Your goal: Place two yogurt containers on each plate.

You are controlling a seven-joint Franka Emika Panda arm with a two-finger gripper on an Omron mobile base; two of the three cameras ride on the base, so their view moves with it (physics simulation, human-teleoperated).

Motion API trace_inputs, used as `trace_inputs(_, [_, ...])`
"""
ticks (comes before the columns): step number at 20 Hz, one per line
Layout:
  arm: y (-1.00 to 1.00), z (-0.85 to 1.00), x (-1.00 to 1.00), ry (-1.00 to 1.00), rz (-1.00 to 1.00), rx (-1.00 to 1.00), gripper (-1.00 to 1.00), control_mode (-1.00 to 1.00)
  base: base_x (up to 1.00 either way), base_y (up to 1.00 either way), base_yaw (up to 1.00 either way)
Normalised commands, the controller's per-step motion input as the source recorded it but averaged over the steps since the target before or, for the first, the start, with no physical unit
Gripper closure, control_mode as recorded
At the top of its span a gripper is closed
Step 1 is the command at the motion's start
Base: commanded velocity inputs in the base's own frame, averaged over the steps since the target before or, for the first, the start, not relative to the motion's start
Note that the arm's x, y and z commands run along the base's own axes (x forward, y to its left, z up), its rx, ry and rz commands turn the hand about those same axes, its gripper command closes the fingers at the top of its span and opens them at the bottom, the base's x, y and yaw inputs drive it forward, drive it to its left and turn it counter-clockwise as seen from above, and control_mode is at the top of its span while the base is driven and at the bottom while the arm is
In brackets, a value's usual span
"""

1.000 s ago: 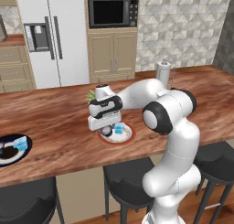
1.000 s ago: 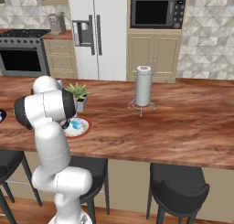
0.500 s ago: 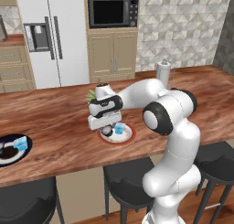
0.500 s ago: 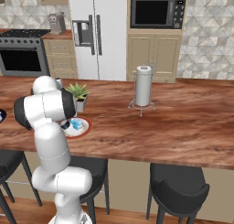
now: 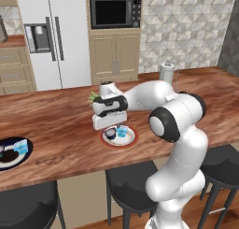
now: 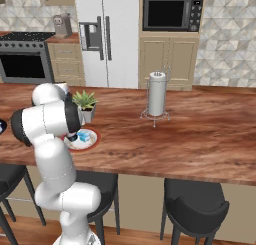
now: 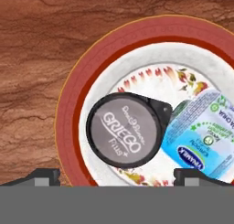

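Note:
The red-rimmed plate sits near the counter's front edge. On it rest a dark round yogurt container with a grey lid and a light blue squarish one, touching side by side. My gripper hangs just above the dark cup, open, its fingertips wide apart on either side and holding nothing. At the far left lies the dark navy plate with a light blue cup and a dark cup on it.
A small potted plant stands just behind the red plate. A paper towel holder stands further right on the wooden counter. Black stools line the front edge.
The jaws have spread a little wider over the dark cup, which stays on the red plate. The arm has lifted the gripper a little.

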Motion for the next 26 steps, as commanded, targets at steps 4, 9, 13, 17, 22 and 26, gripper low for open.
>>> trace_inputs(4, [-0.18, 0.48, -0.69, -0.04, 0.0, 0.0, -1.0, -1.0, 0.0, 0.0, 0.0])
trace_inputs(9, [-0.01, 0.34, -1.0, -0.14, 0.0, 0.0, -1.0, -1.0, 0.0, 0.0, 0.0])
trace_inputs(13, [-0.12, 0.44, -0.98, -0.2, 0.0, 0.0, -1.0, -1.0, 0.0, 0.0, 0.0])
trace_inputs(17, [-0.17, 0.43, -0.8, -0.09, 0.0, 0.02, -1.0, -1.0, 0.0, 0.0, 0.0])
trace_inputs(22, [-0.13, 0.38, -0.75, -0.03, 0.0, 0.03, -1.0, -1.0, 0.0, 0.0, 0.0])
trace_inputs(26, [0.0, 0.33, -0.43, -0.11, 0.0, 0.0, -1.0, -1.0, 0.0, 0.0, 0.0])
